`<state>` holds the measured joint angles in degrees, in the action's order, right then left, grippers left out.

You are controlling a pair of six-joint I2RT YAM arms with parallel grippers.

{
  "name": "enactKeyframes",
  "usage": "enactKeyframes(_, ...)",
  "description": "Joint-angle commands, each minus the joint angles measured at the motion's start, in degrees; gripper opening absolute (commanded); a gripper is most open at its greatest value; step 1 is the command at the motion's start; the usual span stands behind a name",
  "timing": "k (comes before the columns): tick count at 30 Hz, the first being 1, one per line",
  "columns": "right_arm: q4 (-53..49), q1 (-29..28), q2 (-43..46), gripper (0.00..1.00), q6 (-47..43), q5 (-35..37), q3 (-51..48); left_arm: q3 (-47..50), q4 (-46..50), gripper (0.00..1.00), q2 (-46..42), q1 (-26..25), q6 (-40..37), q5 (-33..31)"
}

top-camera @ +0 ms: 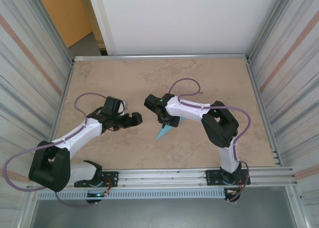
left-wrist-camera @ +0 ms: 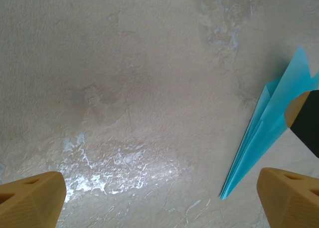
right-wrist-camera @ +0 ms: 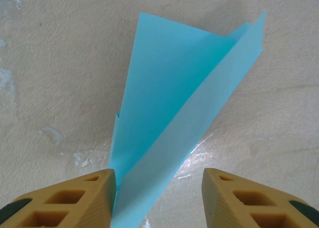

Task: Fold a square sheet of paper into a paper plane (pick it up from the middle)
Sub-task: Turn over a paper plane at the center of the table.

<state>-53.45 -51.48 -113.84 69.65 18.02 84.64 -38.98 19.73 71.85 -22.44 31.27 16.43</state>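
In the middle of the top view, the right gripper (top-camera: 170, 121) stands half open around the plane (top-camera: 163, 131); squeeze slowly on the fold. The left gripper (left-wrist-camera: 160, 182) is wide, empty.

The left arm (top-camera: 75, 133) reaches from its base forward and inward, and the left pincer (top-camera: 138, 119) points to the right with its jaws spread wide, its tan fingers (left-wrist-camera: 32, 195) at opposite edges of the left wrist view. The right arm (top-camera: 219, 125) rises from its base, bends sharply at the elbow and stretches leftward. The right pincer (top-camera: 168, 122) is turned downward, its tan fingertips (right-wrist-camera: 75, 195) standing partly apart with a clear gap between them.
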Motion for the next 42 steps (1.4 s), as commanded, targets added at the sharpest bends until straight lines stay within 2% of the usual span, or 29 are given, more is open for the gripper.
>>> enactKeyframes(1, -2.3, -0.4, 2.0, 0.45, 3.2, 2.0, -0.4, 0.5, 0.7, 0.99, -1.6, 0.5, -1.0, 0.3)
enactKeyframes(7, -2.5, -0.3, 1.8, 0.33, 3.9, 2.4, -0.8, 0.5, 0.5, 0.99, -1.2, 0.5, -1.0, 0.4)
enactKeyframes(16, -3.1, -0.2, 3.1, 0.02, 3.0, 5.4, -0.7, 0.5, 0.7, 0.99, -1.4, 0.5, -0.6, 0.0)
enactKeyframes(21, -2.9, 0.2, 4.6, 0.0, -1.9, 6.6, 1.6, 0.6, 1.1, 0.99, -2.1, 0.6, 0.2, -1.2)
enactKeyframes(23, -1.7, 0.5, 5.1, 0.0, -7.4, 5.4, 3.3, 0.9, 1.2, 0.99, -2.8, 1.1, 0.8, -1.6)
enactKeyframes(28, 2.9, 1.9, 6.8, 0.0, -18.5, -1.1, 7.0, 2.9, 0.2, 0.99, -5.2, 4.7, 3.7, 0.0)
enactKeyframes(32, 13.8, 4.5, 9.7, 0.0, -23.8, -12.9, 2.8, 4.5, -1.5, 0.99, -7.7, 7.0, 5.4, 2.3)
enactKeyframes(36, 26.1, 7.0, 12.2, 0.0, -24.7, -23.0, -4.6, 4.8, -2.8, 0.98, -9.4, 7.0, 5.8, 3.7)
enactKeyframes(42, 37.1, 8.5, 12.8, 0.0, -24.6, -30.0, -13.5, 4.9, -6.6, 0.95, -7.9, 6.9, 6.8, 9.0)
